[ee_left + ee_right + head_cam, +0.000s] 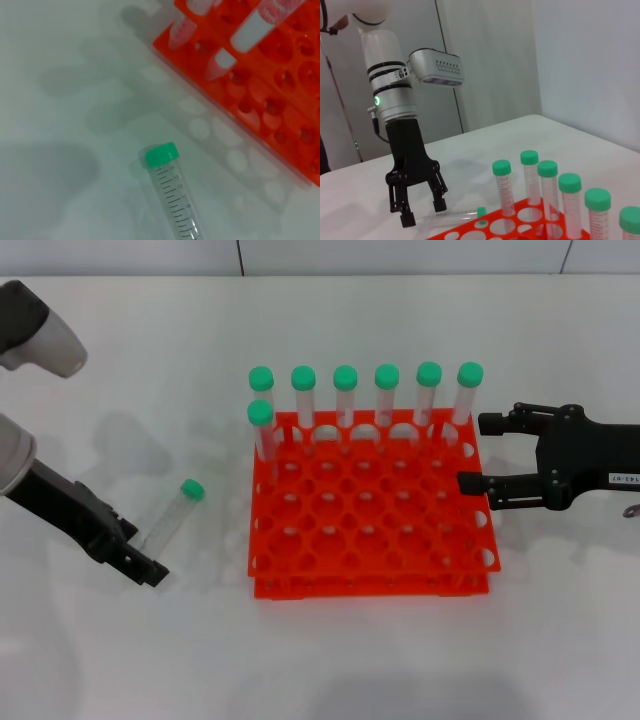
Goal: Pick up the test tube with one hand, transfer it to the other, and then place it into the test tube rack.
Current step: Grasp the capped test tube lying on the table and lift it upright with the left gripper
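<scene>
The test tube (172, 514), clear with a green cap, lies on the white table left of the orange-red test tube rack (370, 586). My left gripper (141, 551), unlabelled, is low over the tube's bottom end. It is open, with a finger on each side of the tube, as the right wrist view shows (423, 212). The tube also shows in the left wrist view (175, 200) and the right wrist view (452, 216). My right gripper (472, 453), with the white label, is open and empty at the rack's right edge.
Several identical green-capped tubes (345, 400) stand in the rack's back row, and one more (262, 430) stands in the second row at far left. The rack also shows in the left wrist view (280, 107) and the right wrist view (492, 227).
</scene>
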